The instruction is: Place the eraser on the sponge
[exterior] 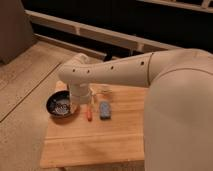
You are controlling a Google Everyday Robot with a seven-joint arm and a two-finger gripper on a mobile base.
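Observation:
On the wooden table [95, 142] lies a blue-grey rectangular sponge [105, 110]. Just left of it is a small, slim orange-red eraser [88, 115], lying on the wood apart from the sponge. My white arm reaches in from the right and bends down over the table's back left part. Its gripper [84, 102] points down just behind the eraser, between the bowl and the sponge. The wrist hides most of the gripper.
A black bowl [61, 106] with pale contents stands at the table's left edge, close to the wrist. A small pale object [100, 90] lies behind the sponge. My bulky arm covers the table's right side. A beige floor and a dark railing surround the table.

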